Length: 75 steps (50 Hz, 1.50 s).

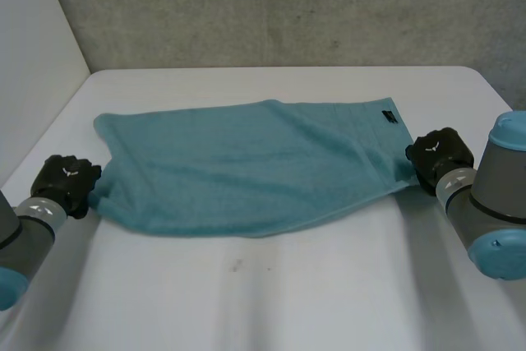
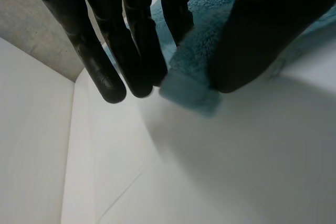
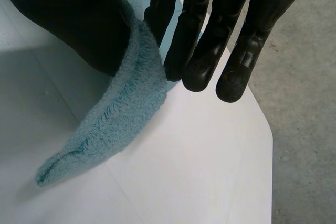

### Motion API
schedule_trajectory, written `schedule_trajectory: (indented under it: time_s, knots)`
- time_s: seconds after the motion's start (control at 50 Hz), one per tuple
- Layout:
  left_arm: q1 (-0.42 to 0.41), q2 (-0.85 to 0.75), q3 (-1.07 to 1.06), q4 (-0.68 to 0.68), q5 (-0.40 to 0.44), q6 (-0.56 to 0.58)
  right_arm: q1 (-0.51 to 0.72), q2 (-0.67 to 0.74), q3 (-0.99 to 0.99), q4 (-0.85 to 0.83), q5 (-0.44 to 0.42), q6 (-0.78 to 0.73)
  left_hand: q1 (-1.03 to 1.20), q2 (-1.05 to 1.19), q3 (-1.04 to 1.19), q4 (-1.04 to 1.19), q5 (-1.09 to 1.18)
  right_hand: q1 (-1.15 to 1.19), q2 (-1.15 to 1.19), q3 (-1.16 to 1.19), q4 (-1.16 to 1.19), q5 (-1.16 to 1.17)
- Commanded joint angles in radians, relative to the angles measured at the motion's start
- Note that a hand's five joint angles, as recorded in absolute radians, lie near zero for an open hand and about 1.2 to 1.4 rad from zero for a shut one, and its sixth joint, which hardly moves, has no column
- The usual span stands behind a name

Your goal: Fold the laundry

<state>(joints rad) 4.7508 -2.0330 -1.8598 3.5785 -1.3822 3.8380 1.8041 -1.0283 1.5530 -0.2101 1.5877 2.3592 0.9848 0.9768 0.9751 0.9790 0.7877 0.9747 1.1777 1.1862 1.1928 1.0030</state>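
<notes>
The teal towel [image 1: 246,166] stretches sideways across the middle of the white table [image 1: 288,285], with a small black label [image 1: 388,116] near its far right corner. The left hand [image 1: 66,180] pinches the towel's left end between thumb and fingers, a corner [image 2: 189,85] poking out past the fingertips. The right hand [image 1: 440,156] likewise pinches the right end, where the edge [image 3: 115,124] droops onto the table.

Probably a lab, plain white table [image 1: 288,285], grey concrete wall [image 1: 288,6]
</notes>
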Motion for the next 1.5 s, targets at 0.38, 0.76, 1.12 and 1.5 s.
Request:
schedule_trajectory:
  time_s: [0.38, 0.76, 1.12, 1.5]
  knots:
    - [0.008, 0.514, -0.191, -0.337, -0.049, 0.017, -0.118, -0.255, 0.025, 0.602, -0.073, -0.161, 0.411, 0.419, 0.421, 0.417, 0.434, 0.422, 0.219, 0.210, 0.203, 0.219]
    - [-0.020, 0.249, -0.023, -0.311, -0.063, 0.038, -0.157, -0.187, 0.006, 0.338, -0.058, -0.253, 0.411, 0.419, 0.421, 0.417, 0.434, 0.422, 0.219, 0.210, 0.203, 0.219]
    - [-0.133, -0.229, 0.574, -0.162, -0.170, 0.038, -0.062, 0.245, -0.439, 0.032, -0.052, -0.159, 0.411, 0.419, 0.421, 0.417, 0.434, 0.422, 0.219, 0.210, 0.203, 0.219]
    - [-0.161, -0.469, 0.739, 0.088, -0.146, 0.141, -0.009, 0.564, -0.847, 0.018, 0.009, -0.176, -0.635, -0.627, -0.625, -0.629, -0.612, -0.800, -1.003, -1.012, -1.018, -1.003]
